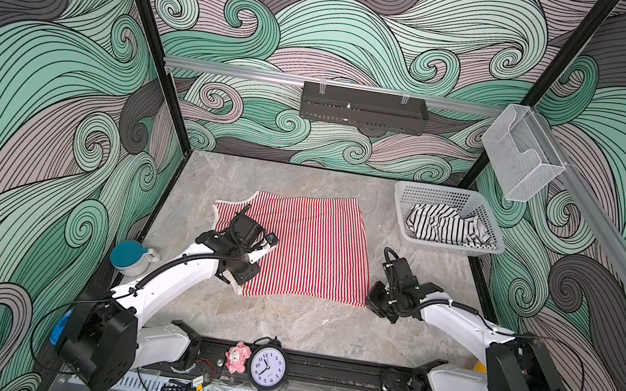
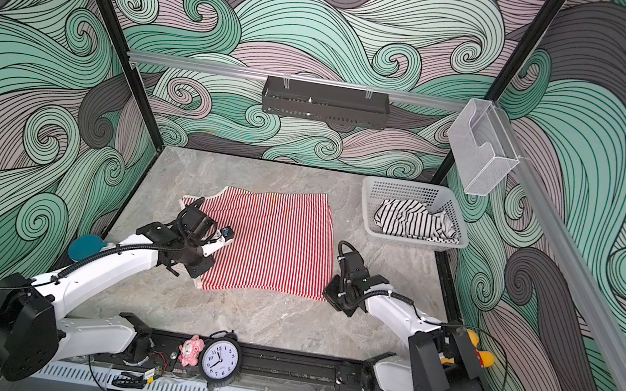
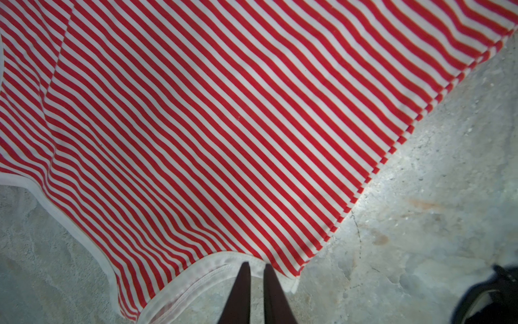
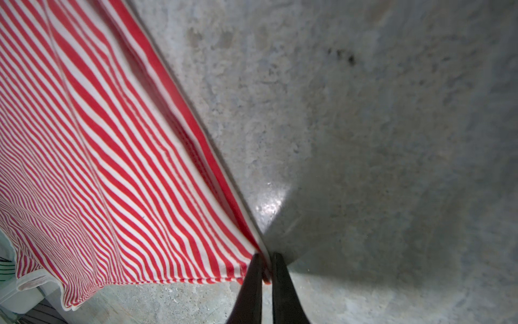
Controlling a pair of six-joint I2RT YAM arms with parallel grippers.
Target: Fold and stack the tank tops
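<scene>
In both top views the red-and-white tank top [image 1: 308, 246] lay spread flat in the middle of the desk [image 1: 283, 326], its straight hem toward the right edge and its white-trimmed straps toward the left edge. The black-and-white tank top [image 1: 445, 227] sat crumpled inside the white basket [image 1: 429, 192] at the far right corner. The left gripper [image 1: 238, 283] pointed down at the spread garment's near left corner and the right gripper [image 1: 373, 303] at its near right corner. The wrists covered the fingertips, so from above I could not tell how the jaws stood. A clock [image 1: 268, 366] and a pink toy [image 1: 238, 357] stood along the near edge, and a teal-lidded jug [image 1: 129, 257] stood just off the left edge. A top view also caught a yellow duck [image 2: 482, 356] behind the right arm.

The left wrist view supplied what was hidden from above. The two dark fingers [image 3: 244, 291] stood nearly together, open just above the white trim at the strap end of the red-and-white tank top, while the cloth lay flat on the desk.

The right wrist view showed that arm's fingers [image 4: 283, 291] pressed together on the hem corner, with cloth pinched between them. The hem edge rose off the desk and threw a shadow beside it, a lift the top views did not reveal.
</scene>
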